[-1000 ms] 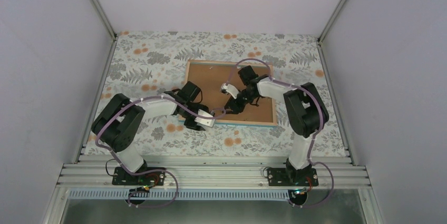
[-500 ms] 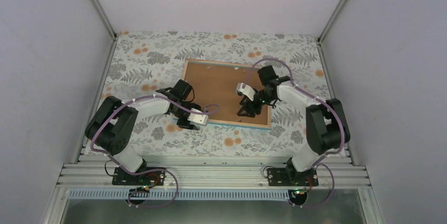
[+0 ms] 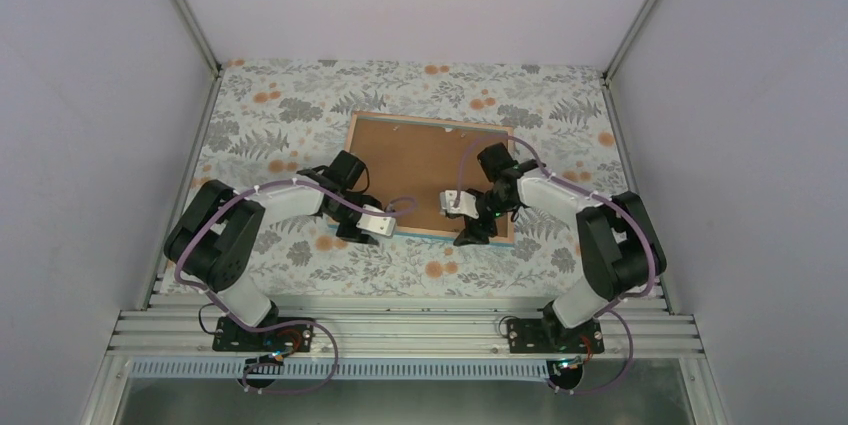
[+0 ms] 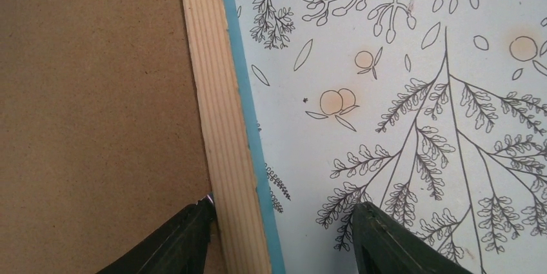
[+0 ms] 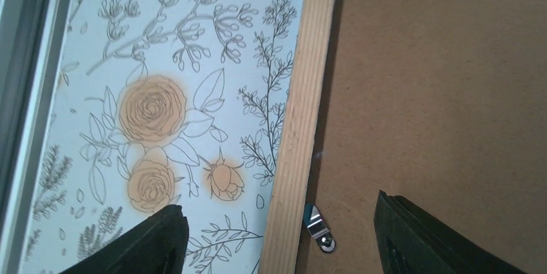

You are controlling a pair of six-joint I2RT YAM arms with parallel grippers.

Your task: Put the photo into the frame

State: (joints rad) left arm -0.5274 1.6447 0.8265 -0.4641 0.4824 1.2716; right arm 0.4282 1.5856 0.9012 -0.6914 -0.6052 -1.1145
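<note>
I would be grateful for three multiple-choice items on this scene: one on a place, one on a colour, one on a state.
1. The right gripper is over which edge of the frame? A near B far C left
2. What colour is the strip beside the wood rail? A red B black C blue
3. The left gripper is: A shut on the rail B open astride the rail C shut, off the frame
Answers: 1 A, the top view shows it at the near edge. 2 C, blue edges the rail in the left wrist view. 3 B, the rail passes between its spread fingers.
</note>
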